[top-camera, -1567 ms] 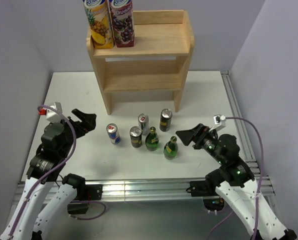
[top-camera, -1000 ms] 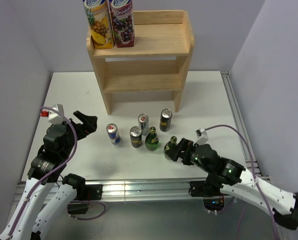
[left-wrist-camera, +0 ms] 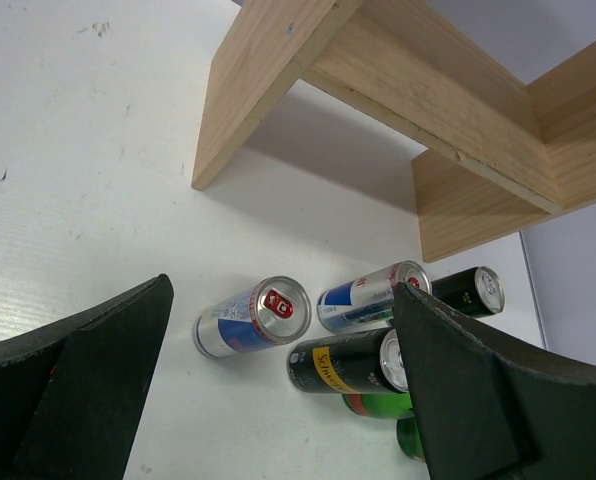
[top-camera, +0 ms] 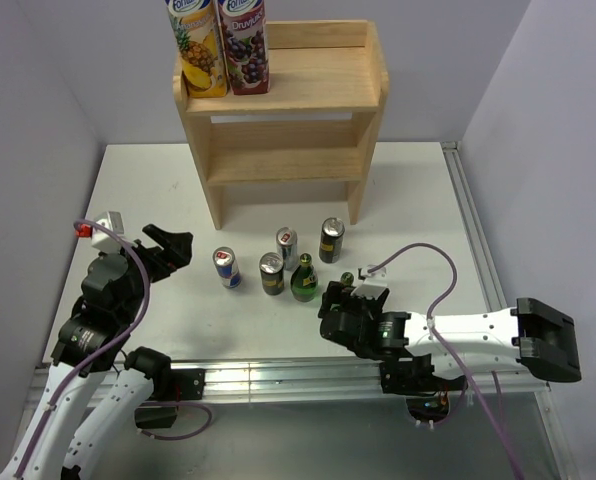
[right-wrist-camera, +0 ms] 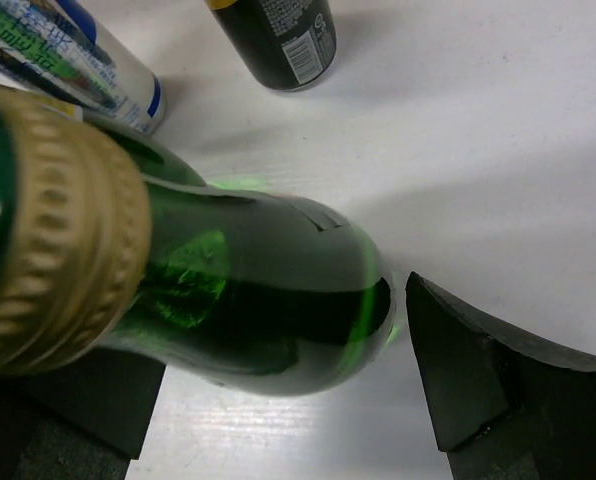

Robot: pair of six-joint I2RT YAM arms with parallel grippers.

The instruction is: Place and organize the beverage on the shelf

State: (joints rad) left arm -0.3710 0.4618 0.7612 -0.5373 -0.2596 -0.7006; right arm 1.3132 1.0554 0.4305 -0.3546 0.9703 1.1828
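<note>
The light-wood shelf (top-camera: 283,115) stands at the back, with two juice cartons (top-camera: 218,45) on the left of its top board. Several cans and a green bottle (top-camera: 304,280) stand in front of it. A second green bottle (right-wrist-camera: 248,310) with a gold cap (top-camera: 346,278) stands upright between the fingers of my right gripper (top-camera: 338,297), (right-wrist-camera: 278,340), which is open with a gap on one side. My left gripper (top-camera: 173,245), (left-wrist-camera: 283,300) is open and empty, left of the blue-silver can (top-camera: 226,267), (left-wrist-camera: 248,318).
A silver can (top-camera: 286,243), a black can (top-camera: 331,240) and a black-and-gold can (top-camera: 271,273) stand close to the bottles. The shelf's side panel (left-wrist-camera: 248,90) shows in the left wrist view. A rail runs along the table's right edge (top-camera: 473,240).
My right arm has swung left and down, from beside the right bottle to straddling it. The left arm has hardly moved.
</note>
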